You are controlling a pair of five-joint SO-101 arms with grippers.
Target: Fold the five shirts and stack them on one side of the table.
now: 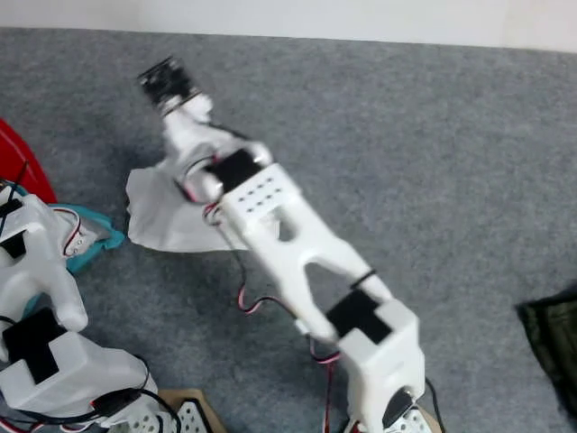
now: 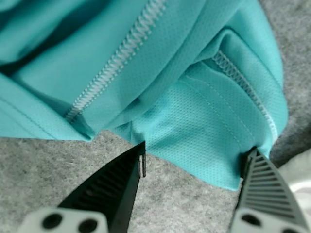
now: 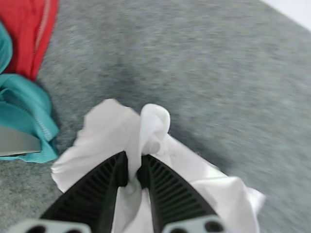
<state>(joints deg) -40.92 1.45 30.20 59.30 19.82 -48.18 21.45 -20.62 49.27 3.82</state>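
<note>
My right gripper [image 3: 133, 166] pinches a fold of the white shirt [image 3: 104, 133], while my left gripper [image 2: 197, 158] gapes wide, the teal shirt [image 2: 194, 63] edge between its fingers.

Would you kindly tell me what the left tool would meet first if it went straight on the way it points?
Most likely the teal mesh-fabric shirt: the left tool is open, and the shirt's hem lies just ahead between its tips, though depth is unclear.
</note>
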